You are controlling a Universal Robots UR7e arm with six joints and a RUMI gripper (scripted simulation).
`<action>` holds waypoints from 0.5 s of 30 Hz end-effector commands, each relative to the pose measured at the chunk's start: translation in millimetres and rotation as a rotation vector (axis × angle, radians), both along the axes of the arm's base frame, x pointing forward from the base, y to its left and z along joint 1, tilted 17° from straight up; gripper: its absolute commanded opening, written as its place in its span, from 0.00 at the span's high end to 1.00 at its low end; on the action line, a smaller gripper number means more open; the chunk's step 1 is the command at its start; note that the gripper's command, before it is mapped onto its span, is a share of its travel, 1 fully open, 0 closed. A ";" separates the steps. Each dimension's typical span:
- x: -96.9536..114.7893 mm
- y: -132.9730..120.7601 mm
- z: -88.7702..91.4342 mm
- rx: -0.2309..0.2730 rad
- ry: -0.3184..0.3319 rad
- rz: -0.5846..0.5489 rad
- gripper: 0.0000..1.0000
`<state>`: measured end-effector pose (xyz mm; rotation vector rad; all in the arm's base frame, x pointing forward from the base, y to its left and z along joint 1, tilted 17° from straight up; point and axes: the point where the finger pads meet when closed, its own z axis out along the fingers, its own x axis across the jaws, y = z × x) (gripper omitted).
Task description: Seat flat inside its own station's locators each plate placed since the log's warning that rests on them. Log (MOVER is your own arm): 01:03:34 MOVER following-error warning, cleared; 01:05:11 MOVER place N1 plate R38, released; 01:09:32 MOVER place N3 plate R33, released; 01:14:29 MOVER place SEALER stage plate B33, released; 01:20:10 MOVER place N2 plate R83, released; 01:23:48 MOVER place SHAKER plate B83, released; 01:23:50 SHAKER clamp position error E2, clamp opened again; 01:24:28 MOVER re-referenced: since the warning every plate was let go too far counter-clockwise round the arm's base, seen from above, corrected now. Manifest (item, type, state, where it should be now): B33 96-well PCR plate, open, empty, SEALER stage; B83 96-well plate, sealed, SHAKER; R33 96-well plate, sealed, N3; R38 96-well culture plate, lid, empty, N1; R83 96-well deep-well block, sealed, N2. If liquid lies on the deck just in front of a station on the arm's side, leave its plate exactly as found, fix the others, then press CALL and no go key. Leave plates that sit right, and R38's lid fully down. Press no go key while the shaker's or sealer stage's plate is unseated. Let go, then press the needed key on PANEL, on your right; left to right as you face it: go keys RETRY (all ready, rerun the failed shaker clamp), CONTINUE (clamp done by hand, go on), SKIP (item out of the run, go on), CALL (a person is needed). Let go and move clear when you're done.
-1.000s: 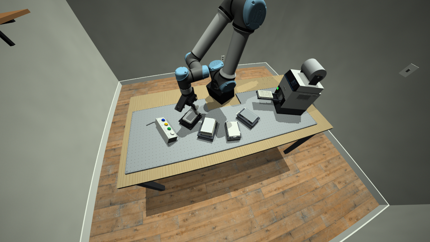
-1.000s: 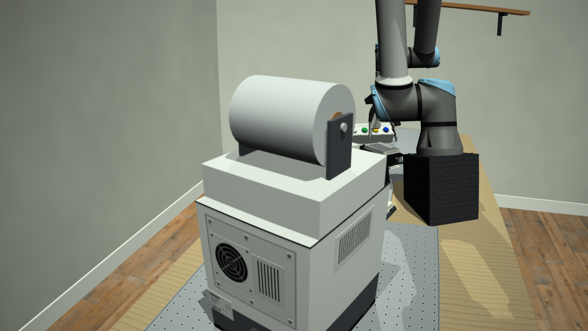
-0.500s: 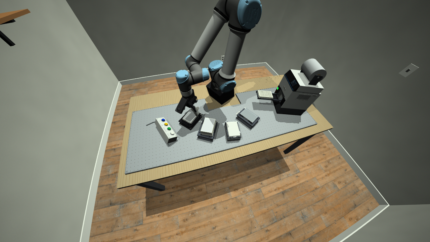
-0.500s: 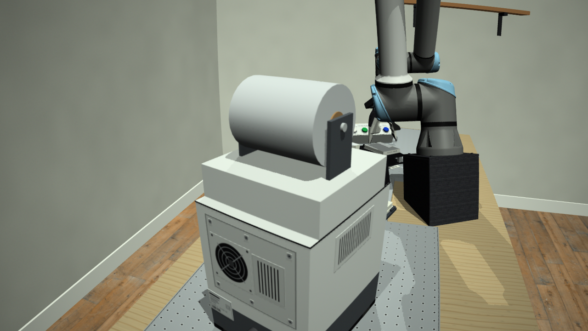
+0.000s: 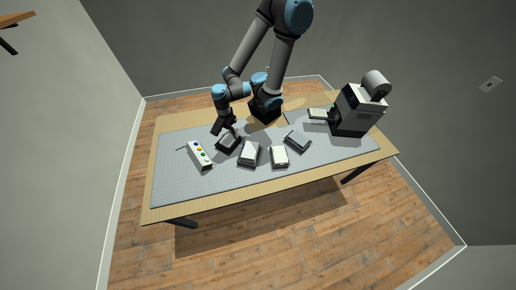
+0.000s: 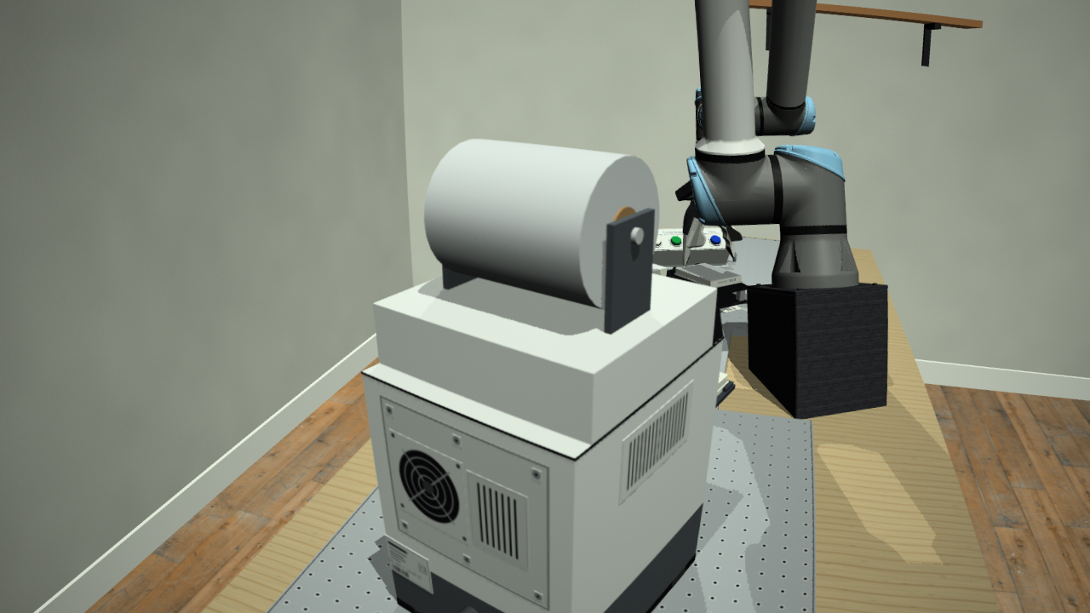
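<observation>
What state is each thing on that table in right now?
Gripper: open, fingers straddling the plate below, holding nothing.
Plate beside the button box: on its black station, under the gripper.
Deep white block: on its nest, skewed.
Dotted white plate: on its nest.
Grey plate: on its nest.
Open-well plate: on the sealer's stage.
Sealer: green light on.
</observation>
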<state>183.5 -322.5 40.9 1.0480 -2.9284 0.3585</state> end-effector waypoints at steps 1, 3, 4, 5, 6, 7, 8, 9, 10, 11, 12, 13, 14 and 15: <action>0.8 2.1 -6.0 0.007 0.001 0.002 0.18; 0.8 1.8 -7.3 0.007 0.001 0.001 0.18; 0.9 1.6 -7.9 0.007 0.001 0.001 0.18; 0.9 1.5 -8.6 0.007 0.001 0.001 0.18; 0.9 1.5 -8.6 0.007 0.001 0.001 0.18; 0.9 1.5 -8.6 0.007 0.001 0.001 0.18; 0.9 1.1 -9.0 0.006 0.001 0.001 0.18; 1.0 1.0 -9.7 0.006 0.001 0.001 0.18; 1.0 1.0 -10.5 0.007 0.001 0.001 0.18; 1.1 0.9 -11.2 0.007 0.001 0.001 0.18; 1.1 0.8 -11.8 0.007 0.001 0.001 0.18; 1.2 0.7 -12.5 0.007 0.001 0.001 0.18; 1.2 0.5 -13.1 0.007 0.001 0.001 0.18; 1.2 0.4 -13.8 0.007 0.001 0.001 0.18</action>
